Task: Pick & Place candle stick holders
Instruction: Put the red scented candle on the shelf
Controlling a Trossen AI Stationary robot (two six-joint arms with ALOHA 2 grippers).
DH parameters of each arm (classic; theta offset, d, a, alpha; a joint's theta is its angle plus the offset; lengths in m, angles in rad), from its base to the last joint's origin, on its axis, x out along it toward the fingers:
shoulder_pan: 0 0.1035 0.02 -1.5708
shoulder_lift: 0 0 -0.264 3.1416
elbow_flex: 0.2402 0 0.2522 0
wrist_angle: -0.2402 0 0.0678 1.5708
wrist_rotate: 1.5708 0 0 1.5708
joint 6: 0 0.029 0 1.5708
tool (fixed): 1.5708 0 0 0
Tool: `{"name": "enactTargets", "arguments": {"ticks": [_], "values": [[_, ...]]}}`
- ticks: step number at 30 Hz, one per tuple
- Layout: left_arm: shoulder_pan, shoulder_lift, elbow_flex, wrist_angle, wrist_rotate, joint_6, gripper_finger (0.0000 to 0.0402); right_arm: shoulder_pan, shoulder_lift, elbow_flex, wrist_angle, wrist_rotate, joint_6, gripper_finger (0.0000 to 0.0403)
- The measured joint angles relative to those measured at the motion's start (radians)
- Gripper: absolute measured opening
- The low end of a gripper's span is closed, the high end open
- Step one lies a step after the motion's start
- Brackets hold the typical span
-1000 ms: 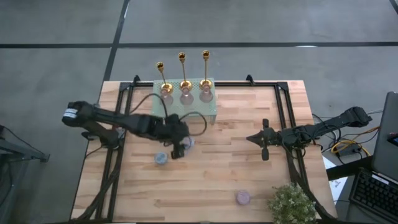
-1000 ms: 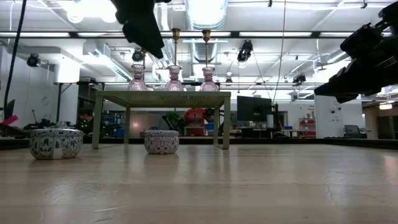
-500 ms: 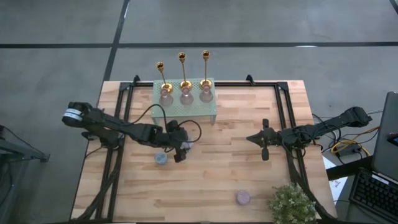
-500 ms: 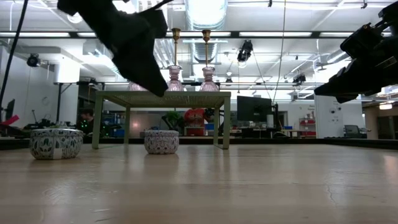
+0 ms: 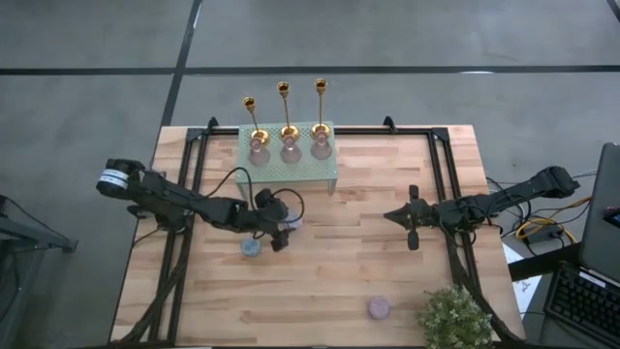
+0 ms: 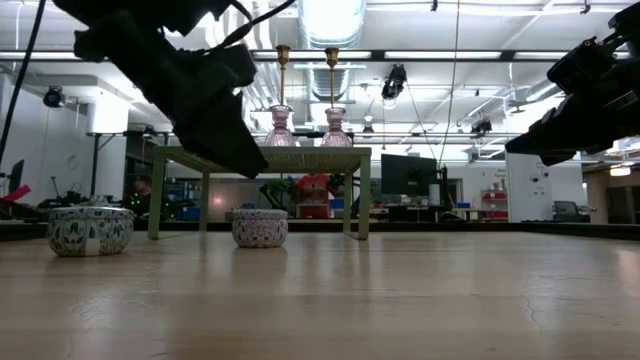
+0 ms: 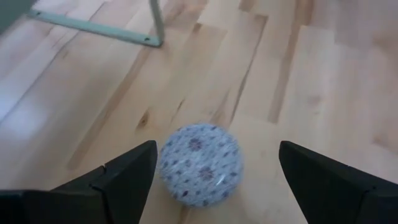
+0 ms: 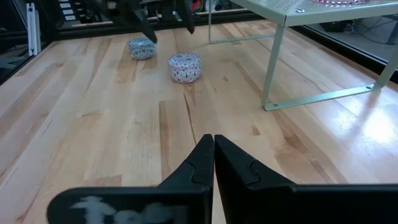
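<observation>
A light wooden plank table (image 5: 329, 281) with black frame rails is standing on a grey concrete floor, and in the low view a bright workshop with ceiling lights and monitors is showing behind it.

At the left, the left arm is reaching in across the table, and the left gripper (image 5: 280, 229) is hovering with its dark fingers (image 7: 124, 177) spread wide apart, gripping nothing. In the left wrist view, a small round pastel blue patterned holder (image 7: 200, 163) is lying on the wood between those spread fingers, untouched. Just beside it in the high view, nearer the front edge, a second small round blue holder (image 5: 251, 247) is sitting on the table.

Toward the back, near the middle, a pale green perforated metal rack (image 5: 291, 163) is standing on thin legs. On it three small pinkish glass holders (image 5: 289, 151) are lined up in a row, each carrying one of three slender shiny gold candlesticks (image 5: 285, 109).

Further right and close to the front edge, a small round purple holder (image 5: 378, 308) is resting well apart from the others. A bushy green potted plant (image 5: 453, 318) is sitting near it at the front right corner.

At the right, the right gripper (image 5: 410, 222) is waiting above the table, its fingers pressed together and clasping nothing, as the right wrist view shows.
</observation>
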Motion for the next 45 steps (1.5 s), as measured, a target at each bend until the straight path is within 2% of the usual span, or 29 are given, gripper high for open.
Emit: {"name": "enactTargets", "arguments": {"ticks": [5, 13, 30, 38, 45], "values": [[0.0, 0.048, -0.017, 0.035, -0.021, -0.004, 0.0336, 0.0, 0.0, 0.0, 0.0, 0.0, 0.0, 0.0008], [0.002, 0.168, 0.041, 0.036, -0.015, 0.03, 0.0336, 0.0, 0.0, 0.0, 0.0, 0.0, 0.0, 0.0008], [0.011, 0.182, 0.048, 0.023, -0.114, 0.064, 0.0336, 0.0, 0.0, 0.0, 0.0, 0.0, 0.0, 0.0008], [0.042, 0.204, 0.048, 0.02, -0.006, 0.003, 0.0337, 0.0, 0.0, 0.0, 0.0, 0.0, 0.0, 0.0008], [0.043, 0.22, 0.048, 0.024, 0.017, -0.003, 0.0328, 0.0, 0.0, 0.0, 0.0, 0.0, 0.0, 0.0008]]}}
